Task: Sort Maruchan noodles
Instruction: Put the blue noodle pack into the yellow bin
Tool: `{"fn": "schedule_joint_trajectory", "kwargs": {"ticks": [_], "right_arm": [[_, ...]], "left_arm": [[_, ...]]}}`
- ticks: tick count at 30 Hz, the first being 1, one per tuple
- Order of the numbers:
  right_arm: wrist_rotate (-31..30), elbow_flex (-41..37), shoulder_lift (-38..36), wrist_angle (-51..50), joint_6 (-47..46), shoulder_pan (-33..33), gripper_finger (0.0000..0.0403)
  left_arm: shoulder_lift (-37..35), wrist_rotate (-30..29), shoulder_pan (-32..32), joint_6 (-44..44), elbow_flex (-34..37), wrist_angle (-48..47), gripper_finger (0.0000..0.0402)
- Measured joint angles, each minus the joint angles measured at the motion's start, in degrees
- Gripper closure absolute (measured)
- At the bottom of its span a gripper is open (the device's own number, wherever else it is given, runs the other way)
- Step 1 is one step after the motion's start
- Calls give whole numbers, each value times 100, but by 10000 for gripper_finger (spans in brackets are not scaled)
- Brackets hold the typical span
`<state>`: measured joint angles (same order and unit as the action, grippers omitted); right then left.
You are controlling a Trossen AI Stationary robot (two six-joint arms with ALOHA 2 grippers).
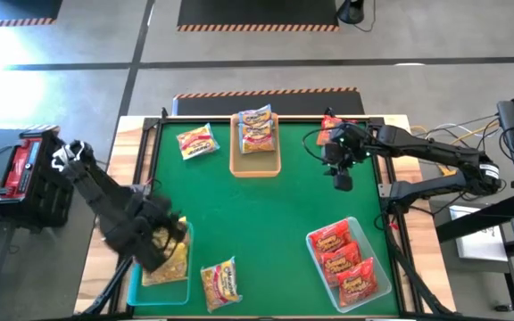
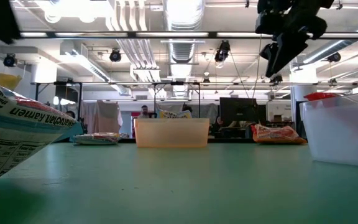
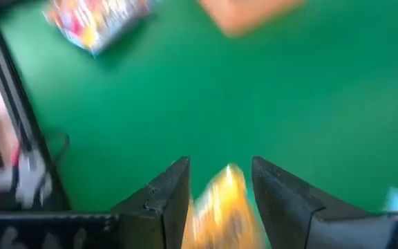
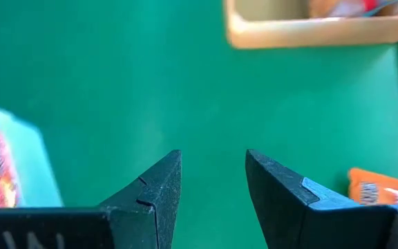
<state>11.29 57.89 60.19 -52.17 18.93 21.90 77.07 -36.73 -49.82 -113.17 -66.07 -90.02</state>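
A green-topped table is seen from directly above, with ramen packets grouped by colour, which suggests each container is meant for one colour. At the near right, a translucent teal tray holds three red packets laid side by side. At the far middle, a tan tray holds two silvery-white packets with pink and orange print. At the near left, a second teal tray holds yellow packets, and the left gripper is placed just above it. In the left wrist view, the left gripper's fingers are seen apart, with a yellow packet showing between them; that packet is not touched by them, and it is judged to have already been let go into the tray. Two yellow packets are left loose on the green surface: one just beside the near-left tray, another at the far left near the tan tray. An orange-red packet lies at the far right edge. The right gripper is held raised above bare table near it, fingers apart and empty, probably waiting or ready for that packet.
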Motion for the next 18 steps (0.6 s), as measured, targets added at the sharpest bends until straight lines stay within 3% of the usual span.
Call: {"fn": "schedule_joint_trajectory", "kwargs": {"ticks": [6, 12, 15, 18], "right_arm": [[-89, 0, 147, 378, -285, 78, 252], [-95, 0, 385, 482, -614, 141, 252], [-94, 0, 521, 476, -699, 159, 252], [-94, 0, 644, 480, -700, 164, 252]], "left_arm": [[-268, -934, 1468, -508, 804, -2, 264], [-832, -986, 3659, -614, 1582, 335, 275], [-1201, -926, 4792, 526, 1867, 1404, 289], [-1477, -531, 5895, 2631, 2129, 3115, 306]]}}
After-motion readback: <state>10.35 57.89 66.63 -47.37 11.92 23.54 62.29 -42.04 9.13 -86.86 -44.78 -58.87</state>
